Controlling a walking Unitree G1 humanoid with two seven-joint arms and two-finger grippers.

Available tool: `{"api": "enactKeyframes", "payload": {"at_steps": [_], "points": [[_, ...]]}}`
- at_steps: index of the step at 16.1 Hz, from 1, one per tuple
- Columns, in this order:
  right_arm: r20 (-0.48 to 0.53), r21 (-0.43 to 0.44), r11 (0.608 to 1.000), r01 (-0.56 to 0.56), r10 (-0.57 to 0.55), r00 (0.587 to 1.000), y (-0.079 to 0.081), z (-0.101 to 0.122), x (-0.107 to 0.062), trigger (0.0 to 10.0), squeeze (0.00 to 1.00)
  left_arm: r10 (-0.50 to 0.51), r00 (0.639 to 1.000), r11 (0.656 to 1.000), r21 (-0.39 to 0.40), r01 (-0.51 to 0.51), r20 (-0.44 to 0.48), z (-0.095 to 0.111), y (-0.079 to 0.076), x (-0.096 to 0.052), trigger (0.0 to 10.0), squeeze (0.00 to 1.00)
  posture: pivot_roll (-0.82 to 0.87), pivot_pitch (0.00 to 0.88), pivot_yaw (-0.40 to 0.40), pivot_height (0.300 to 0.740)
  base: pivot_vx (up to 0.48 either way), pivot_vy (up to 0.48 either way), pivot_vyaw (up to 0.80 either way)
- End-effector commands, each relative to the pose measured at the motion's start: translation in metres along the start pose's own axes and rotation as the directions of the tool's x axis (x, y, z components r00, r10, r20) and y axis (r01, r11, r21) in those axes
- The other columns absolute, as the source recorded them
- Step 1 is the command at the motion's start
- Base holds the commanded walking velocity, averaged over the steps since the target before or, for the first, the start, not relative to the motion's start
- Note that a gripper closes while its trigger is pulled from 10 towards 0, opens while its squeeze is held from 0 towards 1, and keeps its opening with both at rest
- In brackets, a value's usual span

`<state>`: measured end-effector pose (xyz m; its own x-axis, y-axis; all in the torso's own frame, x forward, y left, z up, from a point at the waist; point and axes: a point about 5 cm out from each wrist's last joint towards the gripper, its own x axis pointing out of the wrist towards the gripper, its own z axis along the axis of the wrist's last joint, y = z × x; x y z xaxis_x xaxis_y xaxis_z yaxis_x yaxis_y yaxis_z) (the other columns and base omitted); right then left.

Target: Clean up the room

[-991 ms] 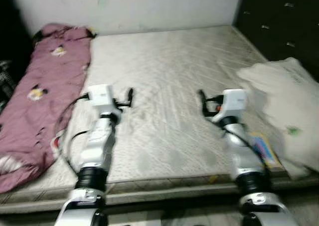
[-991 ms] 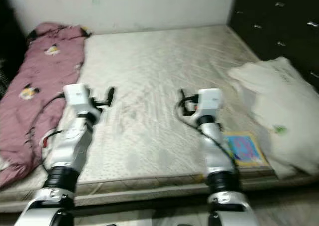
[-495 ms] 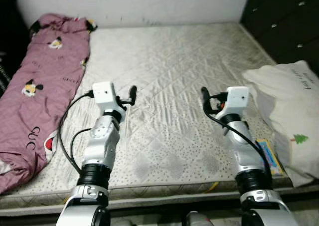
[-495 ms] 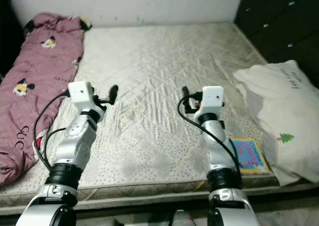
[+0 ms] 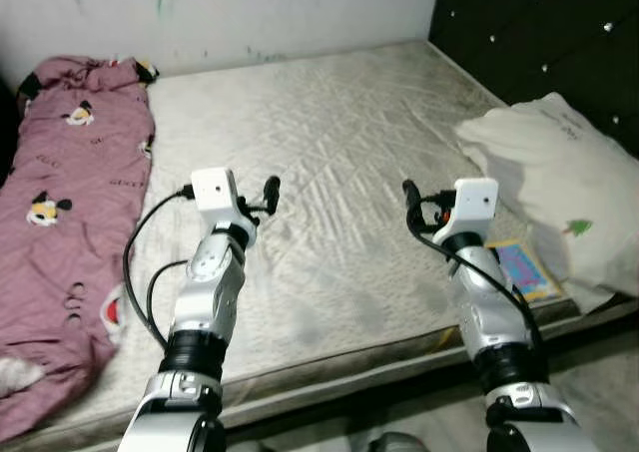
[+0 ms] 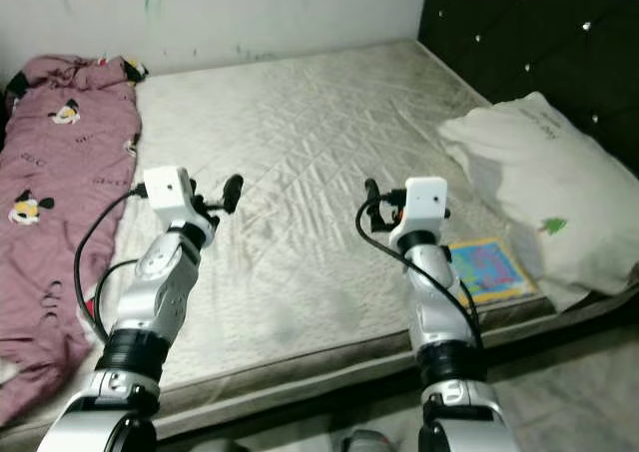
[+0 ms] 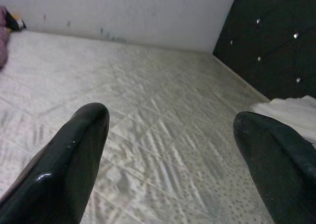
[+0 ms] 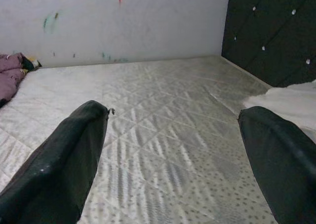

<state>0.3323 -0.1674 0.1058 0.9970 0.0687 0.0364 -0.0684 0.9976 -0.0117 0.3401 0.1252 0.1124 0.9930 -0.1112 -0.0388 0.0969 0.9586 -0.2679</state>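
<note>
Fingers spread wide on both the left gripper and right gripper, holding nothing, poised level over the bare mattress. Swung rightward since a second ago, so headboard, pillow and book by the right arm now sit closer to centre, blanket off left; likely still choosing what to tidy. Both forearms raised, reaching forward side by side.

White wall, dark tufted headboard, perhaps padded
</note>
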Motion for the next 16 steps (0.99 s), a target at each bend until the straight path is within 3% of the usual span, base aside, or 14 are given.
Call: {"api": "enactKeyframes", "payload": {"at_steps": [1,16], "points": [[0.010,0.001,0.999,-0.033,0.033,0.999,0.0117,0.0042,0.0033,10.0,0.00,0.038,0.999,0.999,0.012,-0.038,0.000,0.0014,0.0120,-0.0023,10.0,0.00,-0.09,0.000,0.053,0.740,0.000,0.480,0.00],[-0.001,-0.003,0.999,-0.047,0.047,0.999,0.0121,0.0055,0.0063,10.0,0.00,0.067,0.998,0.998,0.023,-0.066,-0.012,0.0014,0.0146,0.0002,10.0,0.00,-0.09,0.000,0.053,0.740,0.000,0.480,0.00]]}}
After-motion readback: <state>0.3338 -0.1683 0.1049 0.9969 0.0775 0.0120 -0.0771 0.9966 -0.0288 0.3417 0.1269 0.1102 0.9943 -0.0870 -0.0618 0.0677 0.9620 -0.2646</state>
